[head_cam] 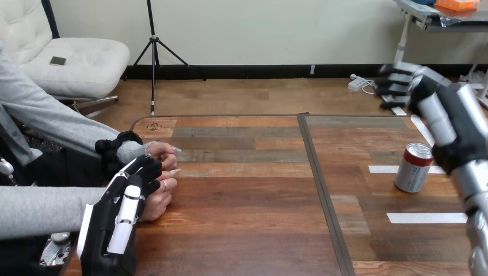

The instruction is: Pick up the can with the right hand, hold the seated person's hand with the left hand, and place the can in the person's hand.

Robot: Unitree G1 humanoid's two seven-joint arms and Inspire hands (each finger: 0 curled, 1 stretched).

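No step is complete yet. The red-and-silver metal can (pixel 414 168) stands upright and ungrasped on the wooden tabletop (pixel 241 201). The right hand (pixel 427 90) is raised near the can, its straight fingers (pixel 394 80) empty. Far left of the can, the left hand (pixel 115 224) touches the person's hand (pixel 163 154); I cannot tell whether it grips.

- Wooden table (pixel 241 230) is lying across the foreground, a dark seam (pixel 322 190) running down it.
- White cushioned chair (pixel 75 63) is sitting at the left.
- Black tripod (pixel 153 52) is standing on the wood floor (pixel 259 95).
- Pale wall (pixel 259 29) is running behind.
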